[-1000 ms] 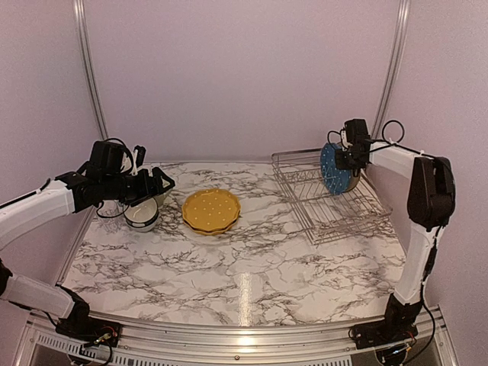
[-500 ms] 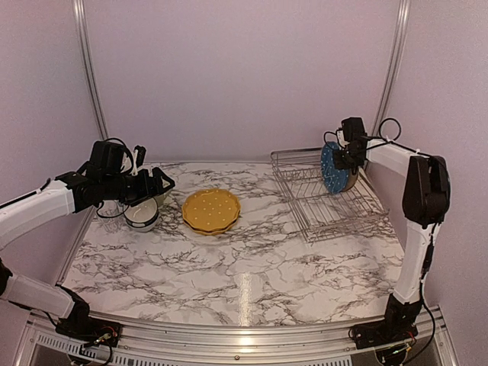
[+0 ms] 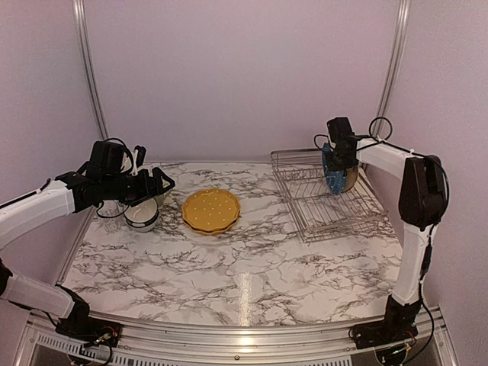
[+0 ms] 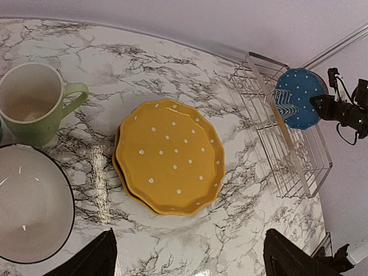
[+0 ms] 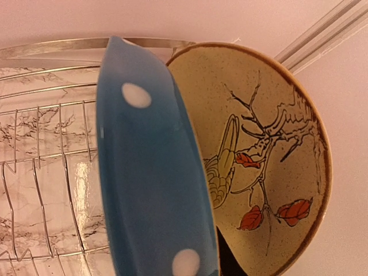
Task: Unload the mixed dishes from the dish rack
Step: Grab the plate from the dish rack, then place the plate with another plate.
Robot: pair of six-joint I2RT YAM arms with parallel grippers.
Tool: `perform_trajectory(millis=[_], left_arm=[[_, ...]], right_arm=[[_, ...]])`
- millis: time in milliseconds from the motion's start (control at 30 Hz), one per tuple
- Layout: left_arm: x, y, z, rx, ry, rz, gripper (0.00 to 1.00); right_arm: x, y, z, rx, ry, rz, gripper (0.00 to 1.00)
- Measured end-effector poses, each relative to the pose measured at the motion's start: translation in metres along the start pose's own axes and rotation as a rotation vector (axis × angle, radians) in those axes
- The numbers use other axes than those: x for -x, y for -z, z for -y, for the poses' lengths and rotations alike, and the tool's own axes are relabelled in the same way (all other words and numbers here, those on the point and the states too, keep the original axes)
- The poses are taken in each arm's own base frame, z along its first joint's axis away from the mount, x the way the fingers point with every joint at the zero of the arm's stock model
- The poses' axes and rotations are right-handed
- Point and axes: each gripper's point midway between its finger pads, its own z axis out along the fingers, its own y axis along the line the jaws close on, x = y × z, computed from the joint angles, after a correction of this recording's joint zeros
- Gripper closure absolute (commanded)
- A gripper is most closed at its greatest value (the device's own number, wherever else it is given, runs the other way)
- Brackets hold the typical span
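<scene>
The dish rack stands at the back right. In it a blue white-dotted plate stands on edge, with a cream branch-patterned plate upright just behind it. My right gripper is shut on the top rim of the blue plate; one dark finger shows between the two plates. Two stacked mustard-yellow plates lie flat on the table. A white bowl and a pale-green mug stand to their left. My left gripper hovers open and empty near the bowl.
The marble table has a raised metal rim along its front. Upright frame posts rise at the back corners, close to the rack. The side wall runs just right of the rack.
My right gripper has narrowed onto the blue plate's rim and shifted left; the plate has turned more edge-on and the rack has slid slightly. The left arm has not moved.
</scene>
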Motion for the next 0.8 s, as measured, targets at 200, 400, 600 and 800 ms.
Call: perform_trajectory(millis=[200,400,600,800], left_arm=[[0.0,0.0,0.0,0.0,0.001,-0.001,0.09],[0.0,0.0,0.0,-0.001,0.001,0.0,0.09],[-0.001,0.0,0.001,-0.004,0.004,-0.004,0.09],[-0.004,-0.005,-0.002,0.001,0.008,-0.018,0.09]], right_arm=[[0.005,0.019,0.002,-0.084,0.054,0.013,1.0],[0.023,0.052,0.002,-0.172,0.12,0.074,1.0],[0.04,0.085,0.011,-0.24,0.141,0.136,1.0],[0.048,0.107,0.016,-0.171,0.09,0.173,1.0]])
